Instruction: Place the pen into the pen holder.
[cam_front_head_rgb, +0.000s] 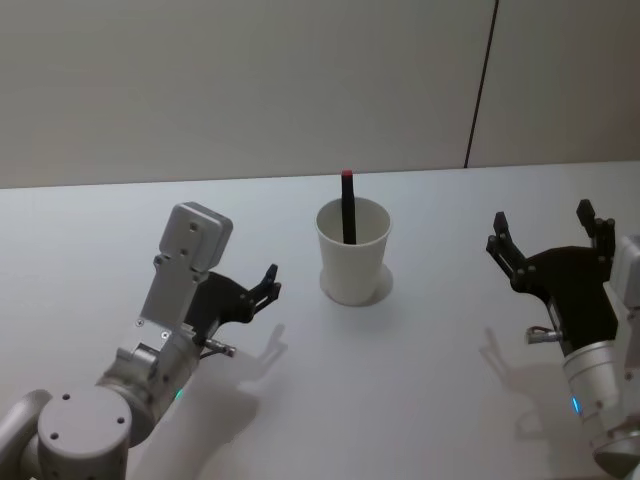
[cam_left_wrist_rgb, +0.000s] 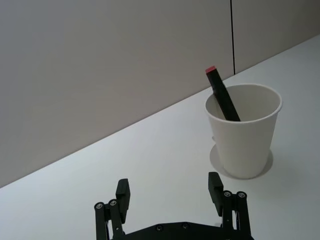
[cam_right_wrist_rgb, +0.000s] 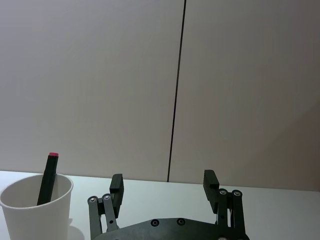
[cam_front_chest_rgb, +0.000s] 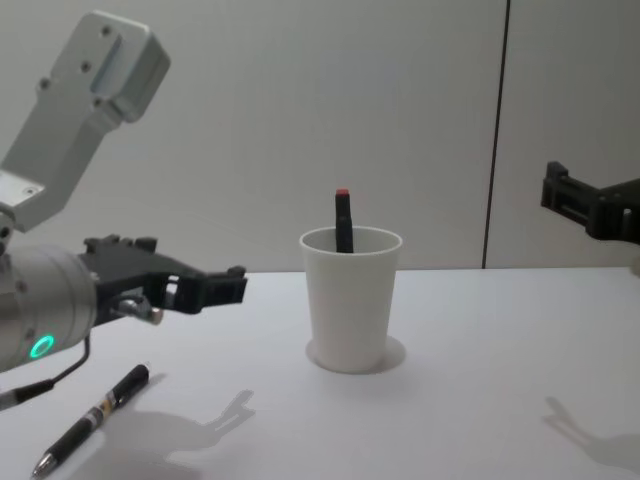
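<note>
On the desk (cam_front_head_rgb: 440, 400), near its middle, the pen holder (cam_front_head_rgb: 352, 262) is standing upright, and a black red-capped pen (cam_front_head_rgb: 347, 205) is leaning inside it with its cap poking above the rim. The left pincer (cam_left_wrist_rgb: 169, 182) is hovering beside the holder on the robot's left, its fingers spread apart and gripping nothing. The right pincer (cam_front_head_rgb: 542, 218) is hanging well off to the right, likewise spread and empty.

The chest view is showing something more: a second pen (cam_front_chest_rgb: 95, 418) is lying flat on the desk below the left arm, nearer the robot than the left pincer. Its long axis is slanting, with the tip toward the near left corner and the back end toward the holder. In the head view the left arm is covering that patch of desk.

If this lying pen is the one meant, the left arm is much the nearer. It would be needing to draw back and drop down, turning its fingers across the slant.
</note>
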